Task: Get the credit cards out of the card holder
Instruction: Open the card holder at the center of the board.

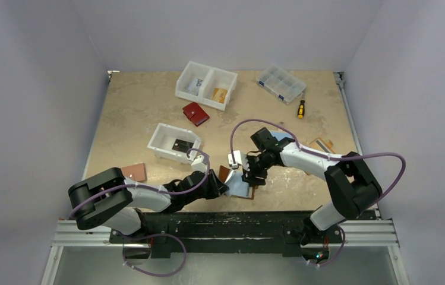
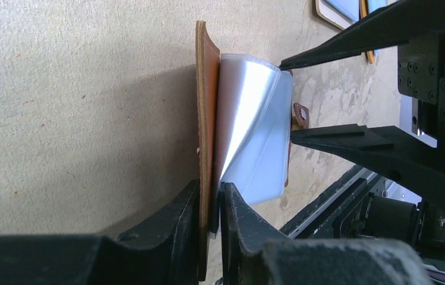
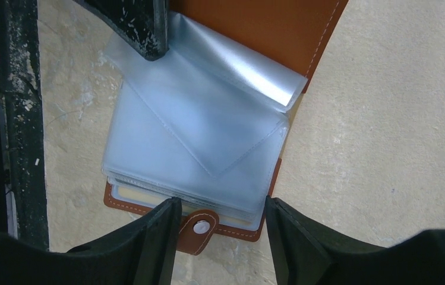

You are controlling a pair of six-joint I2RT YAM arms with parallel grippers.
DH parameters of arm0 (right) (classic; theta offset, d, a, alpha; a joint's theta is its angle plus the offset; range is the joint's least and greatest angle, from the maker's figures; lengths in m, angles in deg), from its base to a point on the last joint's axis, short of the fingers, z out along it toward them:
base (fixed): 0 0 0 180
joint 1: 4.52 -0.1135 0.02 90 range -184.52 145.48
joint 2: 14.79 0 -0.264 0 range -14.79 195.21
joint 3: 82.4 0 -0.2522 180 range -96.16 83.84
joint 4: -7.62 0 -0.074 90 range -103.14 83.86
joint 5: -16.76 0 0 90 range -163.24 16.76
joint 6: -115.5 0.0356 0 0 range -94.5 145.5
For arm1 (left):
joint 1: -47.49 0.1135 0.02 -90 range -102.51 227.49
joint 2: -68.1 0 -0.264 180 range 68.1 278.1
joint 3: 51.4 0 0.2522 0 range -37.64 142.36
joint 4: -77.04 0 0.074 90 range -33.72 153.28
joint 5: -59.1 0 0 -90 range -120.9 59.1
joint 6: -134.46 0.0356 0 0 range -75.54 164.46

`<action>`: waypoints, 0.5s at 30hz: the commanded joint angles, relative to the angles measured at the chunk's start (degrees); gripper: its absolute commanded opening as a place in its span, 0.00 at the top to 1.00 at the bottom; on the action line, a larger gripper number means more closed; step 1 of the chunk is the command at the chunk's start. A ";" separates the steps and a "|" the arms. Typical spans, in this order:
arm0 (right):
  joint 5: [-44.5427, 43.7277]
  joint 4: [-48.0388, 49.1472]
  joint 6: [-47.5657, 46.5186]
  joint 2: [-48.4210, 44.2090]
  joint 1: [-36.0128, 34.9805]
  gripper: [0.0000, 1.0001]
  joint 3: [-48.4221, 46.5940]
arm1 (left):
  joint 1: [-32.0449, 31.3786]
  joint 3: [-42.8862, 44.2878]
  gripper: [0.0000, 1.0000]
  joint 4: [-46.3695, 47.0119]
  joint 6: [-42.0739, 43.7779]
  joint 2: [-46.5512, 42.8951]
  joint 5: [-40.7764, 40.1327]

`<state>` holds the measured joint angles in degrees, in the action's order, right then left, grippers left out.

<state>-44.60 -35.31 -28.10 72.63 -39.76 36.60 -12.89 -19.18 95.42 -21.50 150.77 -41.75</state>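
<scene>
The card holder (image 1: 240, 183) lies open near the table's front edge, its clear plastic sleeves (image 3: 196, 142) fanned out over the brown leather. My left gripper (image 2: 211, 222) is shut on the raised brown cover (image 2: 208, 107), with a thin dark edge pinched against it; I cannot tell if that is a card. My right gripper (image 3: 220, 234) is open just above the holder, its fingers straddling the snap tab (image 3: 199, 228). A pale card edge (image 3: 148, 199) shows inside a lower sleeve. A dark card (image 1: 182, 144) lies in the white bin (image 1: 163, 139).
A red wallet (image 1: 195, 113), a two-part white bin (image 1: 206, 85), a clear organizer box (image 1: 280, 83) and a yellow screwdriver (image 1: 300, 108) sit toward the back. A brown piece (image 1: 134, 172) lies left, and a tan holder (image 1: 322, 144) lies right.
</scene>
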 commanded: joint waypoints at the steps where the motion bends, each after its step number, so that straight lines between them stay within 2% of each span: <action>1: 2.88 -5.83 -0.93 1.91 -0.35 0.38 -5.35 | 0.39 0.26 0.81 2.55 0.08 0.40 0.57; 11: 3.76 -9.88 -2.70 2.99 -0.35 0.32 -7.40 | 0.60 -0.32 0.81 2.87 -0.05 0.12 0.63; 15: 3.96 -10.10 -3.18 2.85 -0.33 0.23 -7.67 | 0.70 -0.30 0.81 2.92 -0.05 0.10 0.66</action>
<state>-42.68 -43.79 -29.96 75.44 -39.76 31.00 -12.62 -19.18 95.59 -21.50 150.77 -41.30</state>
